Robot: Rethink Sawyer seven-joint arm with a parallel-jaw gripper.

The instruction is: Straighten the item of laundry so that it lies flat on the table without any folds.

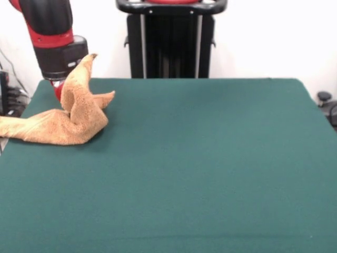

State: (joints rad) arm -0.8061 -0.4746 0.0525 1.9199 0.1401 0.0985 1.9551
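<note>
There is one towel (68, 118), one table (200, 168) and one red and black arm with one pincer (59, 90). Only the front view is here.

The pincer is at the far left part of the table, near the back edge. Most of it is hidden behind the towel. Just a small red bit peeks out beside the cloth. I cannot tell if the pincer is squeezed on the towel or let go, because the cloth covers it.

The towel sits right in front of the pincer and below it. One corner of the towel stands up tall, like a little tent, and its tip pokes up beside the dark end of the arm. From that high tip the cloth drops down to the table. A small flap sticks out to the right of the pincer, low down. The long part of the towel lies on the table and runs away to the left of the pincer, all the way to the left edge of the picture. So its long way goes left to right, with the right end lifted up.

The towel is orange-tan and fuzzy. It is bunched and folded, not flat. The table top is dark green and smooth.
</note>
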